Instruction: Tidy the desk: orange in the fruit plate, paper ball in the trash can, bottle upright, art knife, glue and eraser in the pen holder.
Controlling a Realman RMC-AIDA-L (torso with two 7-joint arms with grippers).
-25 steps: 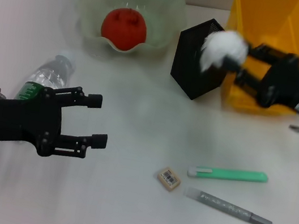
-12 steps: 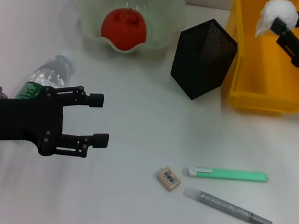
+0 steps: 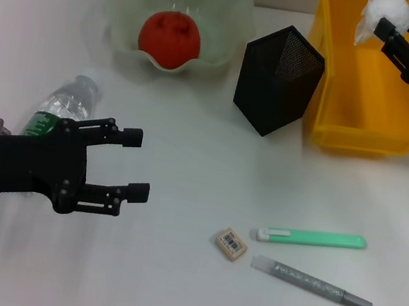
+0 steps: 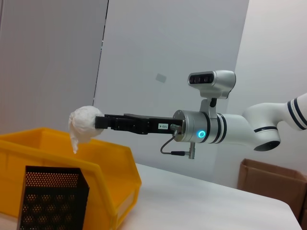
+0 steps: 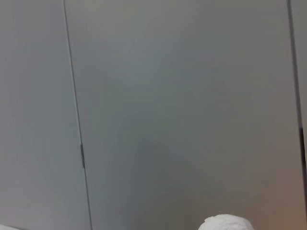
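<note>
The paper ball [image 3: 385,14] is gripped in the right pincer [image 3: 388,31], which is held above the open trash can [image 3: 366,125]; in the left wrist view the wad [image 4: 84,125] is seen clamped at the fingertips over the bin's far edge [image 4: 62,143]. The pen holder [image 3: 278,79] is stood just beside the trash can on the tabletop [image 3: 166,288]. The orange [image 3: 170,37] is seated in the fruit plate [image 3: 136,0]. The left pincer [image 3: 132,163] is held spread open and empty near the bottle [image 3: 59,109], which is lying on its side. The eraser [image 3: 231,245] is lying near a green art knife [image 3: 312,238] and a grey glue stick [image 3: 312,284].
</note>
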